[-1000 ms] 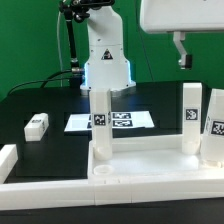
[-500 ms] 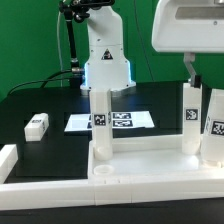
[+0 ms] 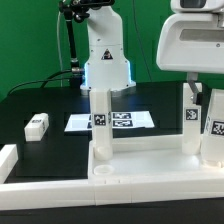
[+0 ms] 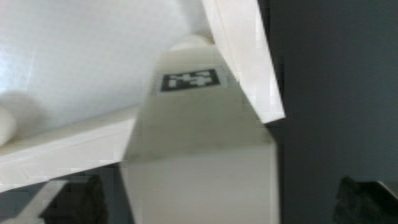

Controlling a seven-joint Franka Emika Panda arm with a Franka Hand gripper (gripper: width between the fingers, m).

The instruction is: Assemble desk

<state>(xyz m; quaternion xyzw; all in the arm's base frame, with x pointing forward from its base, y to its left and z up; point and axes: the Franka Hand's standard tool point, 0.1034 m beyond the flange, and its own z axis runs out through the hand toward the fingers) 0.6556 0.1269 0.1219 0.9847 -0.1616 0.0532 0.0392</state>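
Observation:
The white desk tabletop (image 3: pixel 140 160) lies at the front of the exterior view with its rim up. One tagged leg (image 3: pixel 100 120) stands upright in its left socket. Two more tagged legs (image 3: pixel 191 115) stand at its right end. A loose leg (image 3: pixel 36 125) lies on the black table at the left. My gripper (image 3: pixel 197 90) is open around the top of a right leg. In the wrist view a tagged leg (image 4: pixel 199 140) fills the space between my fingertips (image 4: pixel 36 205), with dark gaps on both sides. I cannot tell which of the right legs it is.
The marker board (image 3: pixel 112 122) lies behind the tabletop, in front of the robot base (image 3: pixel 105 65). Long low white border bars (image 3: pixel 8 160) run along the front and left of the table.
The gripper has come down from the top right corner of the exterior view to the top of a right leg. The parts have not moved.

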